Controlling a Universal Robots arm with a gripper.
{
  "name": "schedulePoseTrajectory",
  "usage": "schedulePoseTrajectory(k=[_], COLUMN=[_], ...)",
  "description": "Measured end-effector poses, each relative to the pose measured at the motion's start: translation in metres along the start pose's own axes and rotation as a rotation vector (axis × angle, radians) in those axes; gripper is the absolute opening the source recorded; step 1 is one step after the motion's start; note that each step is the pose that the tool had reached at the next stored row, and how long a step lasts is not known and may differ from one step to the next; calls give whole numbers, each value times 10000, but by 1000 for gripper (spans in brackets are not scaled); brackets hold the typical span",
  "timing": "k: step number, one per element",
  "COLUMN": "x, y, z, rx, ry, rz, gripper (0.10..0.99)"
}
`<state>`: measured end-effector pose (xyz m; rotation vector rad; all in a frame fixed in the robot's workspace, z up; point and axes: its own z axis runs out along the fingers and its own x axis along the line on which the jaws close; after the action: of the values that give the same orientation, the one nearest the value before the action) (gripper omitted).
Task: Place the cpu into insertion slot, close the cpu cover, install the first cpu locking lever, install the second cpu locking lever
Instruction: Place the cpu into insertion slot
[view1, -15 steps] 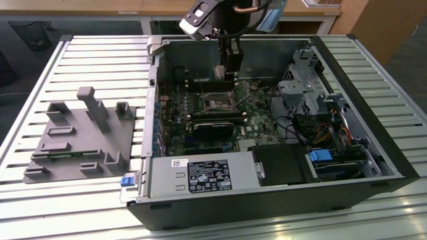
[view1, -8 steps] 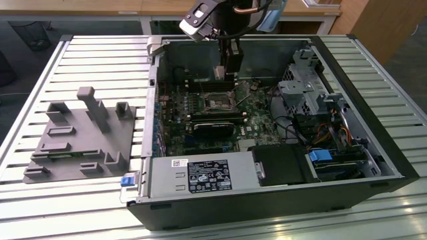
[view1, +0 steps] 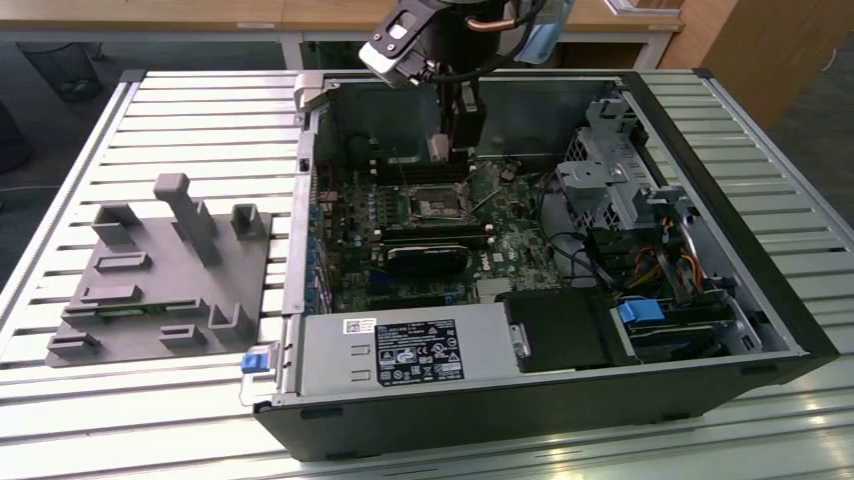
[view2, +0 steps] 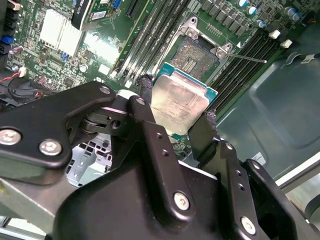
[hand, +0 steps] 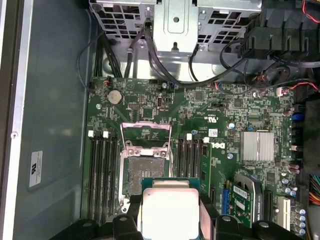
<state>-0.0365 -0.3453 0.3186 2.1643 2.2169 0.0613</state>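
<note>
Gripper (view2: 177, 107) has the cpu (view2: 181, 97); the step in hand reads as seating it in the slot (view2: 196, 54). To do that well, I judge: keep the chip flat and square to the socket rim, match its orientation before lowering, come straight down with no sliding across the contacts, and let go only once it rests level inside the rim. Jaws are partly closed, clamped on two opposite edges of the cpu, metal top facing both wrist cameras; the black fingers (view2: 152, 135) touch the chip's sides only. In the first wrist view the cpu (hand: 170, 212) hangs above the board (hand: 225, 110), near the slot (hand: 142, 172) but short of it as far as I can tell, with no contact. The slot is bare, its dark centre exposed. The cover (hand: 145, 131) stands hinged open on the side away from the gripper; a thin lever (view2: 245, 58) sticks out free. Memory slots (hand: 100, 165) flank the socket. In the exterior view the gripper (view1: 454, 140) sits inside the open case (view1: 747, 300).
</note>
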Motion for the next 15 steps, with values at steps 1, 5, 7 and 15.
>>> schedulePoseTrajectory(k=[1, 5, 7, 15], x=[0, 5, 13, 54], y=[0, -1, -3, -11], z=[4, 20, 37, 170], rx=[1, 0, -1, 2], ry=[-1, 1, 1, 19], rz=[0, 1, 2, -166], gripper=[541, 541, 541, 541])
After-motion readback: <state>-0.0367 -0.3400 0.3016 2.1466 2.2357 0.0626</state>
